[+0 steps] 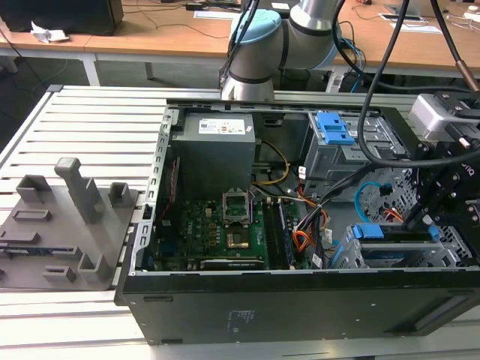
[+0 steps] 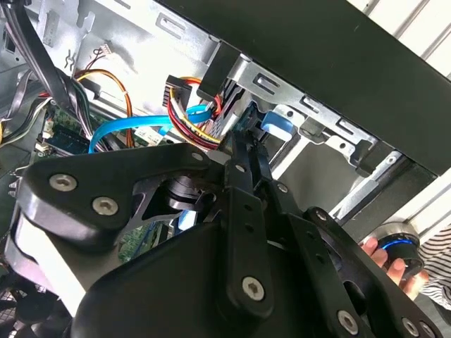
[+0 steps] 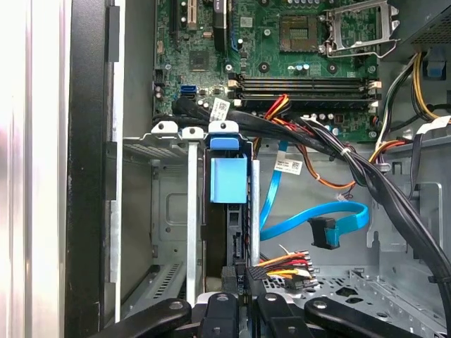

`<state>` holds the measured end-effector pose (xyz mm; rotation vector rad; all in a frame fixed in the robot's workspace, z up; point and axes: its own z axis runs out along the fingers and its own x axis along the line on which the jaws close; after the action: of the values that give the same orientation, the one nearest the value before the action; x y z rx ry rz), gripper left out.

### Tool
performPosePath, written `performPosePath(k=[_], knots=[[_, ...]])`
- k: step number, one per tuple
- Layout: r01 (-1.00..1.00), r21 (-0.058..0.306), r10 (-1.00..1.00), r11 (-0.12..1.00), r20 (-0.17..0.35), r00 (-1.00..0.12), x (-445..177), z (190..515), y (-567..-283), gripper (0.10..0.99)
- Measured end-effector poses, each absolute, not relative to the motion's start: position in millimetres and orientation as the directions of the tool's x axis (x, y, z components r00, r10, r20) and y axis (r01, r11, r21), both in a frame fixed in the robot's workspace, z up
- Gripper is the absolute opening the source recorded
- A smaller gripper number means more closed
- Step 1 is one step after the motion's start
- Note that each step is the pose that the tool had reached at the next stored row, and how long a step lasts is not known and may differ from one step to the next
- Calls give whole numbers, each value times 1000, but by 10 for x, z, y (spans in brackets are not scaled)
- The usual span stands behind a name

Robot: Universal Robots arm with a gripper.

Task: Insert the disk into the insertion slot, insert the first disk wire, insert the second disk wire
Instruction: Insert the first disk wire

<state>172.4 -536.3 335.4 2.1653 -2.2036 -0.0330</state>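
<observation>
One silver-grey tubular robot arm (image 1: 315,22) is wearing a light-blue round joint cap (image 1: 255,30). Thick black cables (image 1: 375,82) are hanging alongside it. A pale grey box-shaped wrist housing (image 1: 433,112) is sitting above the matte-black angular linkage gripper (image 2: 246,144), which is showing silver round-head screws (image 2: 106,205) in the second wrist view.

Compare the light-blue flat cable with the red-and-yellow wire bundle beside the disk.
The light-blue flat cable is one wide ribbon curving in a loop; the wire bundle is several thin red, yellow and black strands bunched together. The cable's dark plug lies loose, joined to nothing; the bundle's black plug sits close beside the disk. Both end in dark plugs.
</observation>
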Motion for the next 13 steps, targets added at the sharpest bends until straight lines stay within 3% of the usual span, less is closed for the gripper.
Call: performPosePath(k=[4,5,9,13], knots=[[-998,52,-1000,18,21,-17,1723,3348,-5363,180],[-998,52,-1000,18,22,-17,1723,3356,-5363,247],[-999,52,-1000,18,22,-17,1723,3629,-5362,247],[-999,51,-1000,18,22,-17,1717,3822,-5361,106]])
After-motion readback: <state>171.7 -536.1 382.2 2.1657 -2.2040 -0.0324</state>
